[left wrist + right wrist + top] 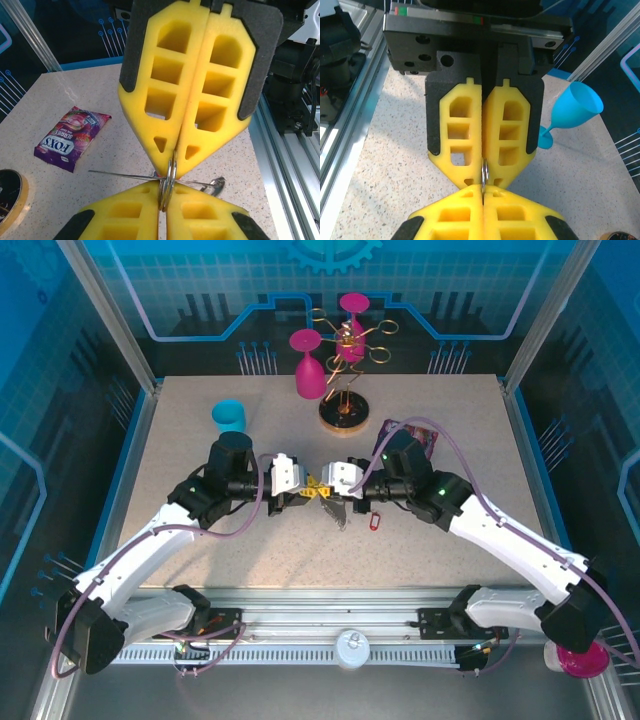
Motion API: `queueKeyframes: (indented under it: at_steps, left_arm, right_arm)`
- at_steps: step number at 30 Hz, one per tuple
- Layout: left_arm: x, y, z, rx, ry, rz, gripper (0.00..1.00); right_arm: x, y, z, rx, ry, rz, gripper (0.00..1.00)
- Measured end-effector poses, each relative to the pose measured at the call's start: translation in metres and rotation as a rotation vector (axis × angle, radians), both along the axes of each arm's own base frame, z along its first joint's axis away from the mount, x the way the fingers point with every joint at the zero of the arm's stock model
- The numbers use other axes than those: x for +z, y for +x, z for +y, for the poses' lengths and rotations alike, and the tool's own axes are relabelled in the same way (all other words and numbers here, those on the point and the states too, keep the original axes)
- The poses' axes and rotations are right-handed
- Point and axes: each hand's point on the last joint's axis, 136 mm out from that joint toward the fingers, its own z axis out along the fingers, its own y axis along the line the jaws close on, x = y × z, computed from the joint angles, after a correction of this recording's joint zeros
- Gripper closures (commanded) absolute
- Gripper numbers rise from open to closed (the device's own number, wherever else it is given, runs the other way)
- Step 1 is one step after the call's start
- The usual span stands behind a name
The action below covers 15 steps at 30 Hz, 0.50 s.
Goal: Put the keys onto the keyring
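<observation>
My two grippers meet tip to tip over the middle of the table. A small silver ring (170, 175) of the keyring is pinched between both pairs of yellow fingers. The left gripper (304, 490) (164, 194) is shut on its lower edge. The right gripper (336, 487) (483, 192) is shut on the same ring (484, 173) from the opposite side. The dark grey carabiner part (340, 516) hangs just below the fingers, and its end (215, 184) is well above the table. The red key tag (376, 523) lies loose on the table, right of the grippers.
A purple snack packet (412, 434) (72, 132) lies behind the right arm. The gold wire rack (345, 345) on its round base (343, 416) carries two pink cups (308, 365) at the back. A blue cup (229, 417) (576, 106) stands at back left.
</observation>
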Motion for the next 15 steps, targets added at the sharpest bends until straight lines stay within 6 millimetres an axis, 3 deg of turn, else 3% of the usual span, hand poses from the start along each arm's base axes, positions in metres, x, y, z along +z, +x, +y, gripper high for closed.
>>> queueKeyframes:
  at_steps: [7,12,13,15]
  left_arm:
    - [-0.0052,-0.0002,0.0008,-0.001,0.013,0.015,1.00]
    - [-0.0066,0.0020,0.0007,0.002,0.013,0.016,1.00]
    - [-0.0062,0.0027,0.0004,0.002,0.009,0.009,1.00]
    - [-0.0057,0.0047,-0.0011,0.001,-0.007,-0.014,1.00]
  right_arm:
    - [-0.0050,-0.0005,0.0010,-0.001,-0.053,0.021,1.00]
    - [-0.0066,0.0019,0.0007,-0.015,-0.062,0.026,0.99]
    - [-0.0055,0.0025,0.0005,-0.021,-0.056,0.025,0.86]
    - [-0.0050,0.0030,-0.0009,-0.036,-0.034,0.024,0.76]
